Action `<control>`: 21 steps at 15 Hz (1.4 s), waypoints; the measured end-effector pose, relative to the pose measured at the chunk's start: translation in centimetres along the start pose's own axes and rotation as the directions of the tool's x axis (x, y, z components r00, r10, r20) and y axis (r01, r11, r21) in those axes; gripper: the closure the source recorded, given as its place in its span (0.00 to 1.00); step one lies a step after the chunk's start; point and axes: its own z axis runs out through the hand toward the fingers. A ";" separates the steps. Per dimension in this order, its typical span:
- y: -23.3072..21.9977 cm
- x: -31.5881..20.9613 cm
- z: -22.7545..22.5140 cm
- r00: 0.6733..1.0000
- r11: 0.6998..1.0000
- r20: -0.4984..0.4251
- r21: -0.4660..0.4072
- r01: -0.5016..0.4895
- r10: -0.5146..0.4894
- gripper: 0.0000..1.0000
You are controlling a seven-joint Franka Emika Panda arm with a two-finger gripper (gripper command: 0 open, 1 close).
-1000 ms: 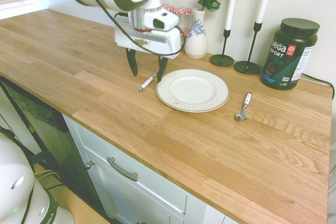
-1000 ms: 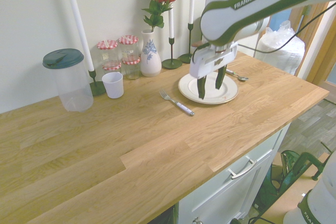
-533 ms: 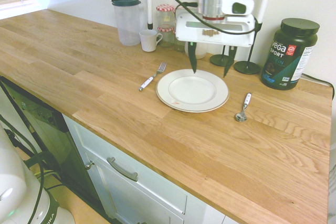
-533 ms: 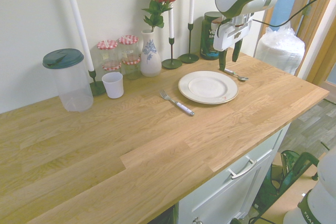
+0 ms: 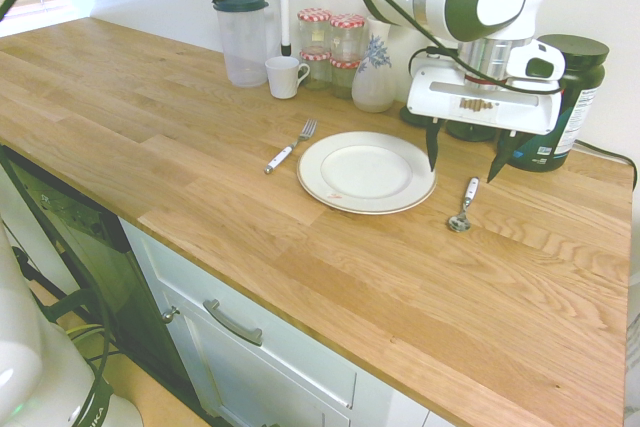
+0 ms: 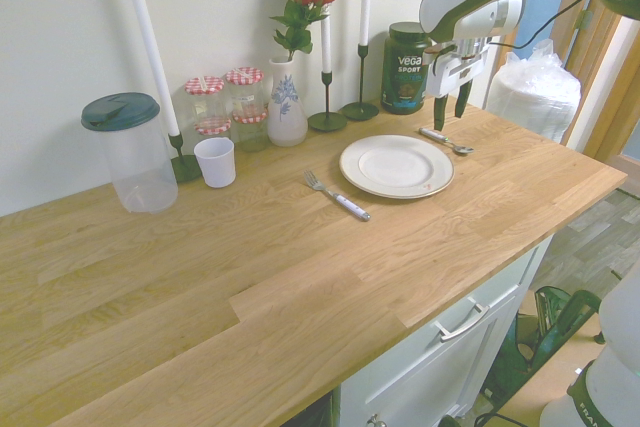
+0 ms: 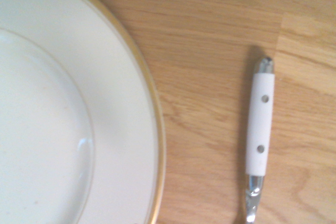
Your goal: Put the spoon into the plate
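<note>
I saw the small white-handled metal spoon (image 5: 463, 205) lying on the pale oak kitchen worktop (image 5: 300, 247), just beside the round white gold-rimmed plate (image 5: 366, 171); white cabinet drawers (image 5: 260, 347) sat below. My gripper (image 5: 467, 159) hung above it, fingers spread wide, holding nothing.

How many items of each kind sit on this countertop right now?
Spoon: 1
Fork: 1
Plate: 1
Mug: 1
Pitcher: 1
Jars: 4
Vase: 1
Candlesticks: 3
Protein tub: 1
Total: 14
</note>
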 end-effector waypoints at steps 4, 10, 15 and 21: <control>1.1 2.5 1.2 1.000 1.000 0.003 -0.003 0.013 -0.013 0.00; 1.1 3.2 3.3 1.000 1.000 0.015 0.004 0.005 -0.005 0.00; -0.3 3.5 4.5 1.000 0.999 -0.002 0.021 -0.028 0.028 1.00; -1.7 3.4 5.9 0.999 0.999 0.005 0.020 -0.038 0.037 1.00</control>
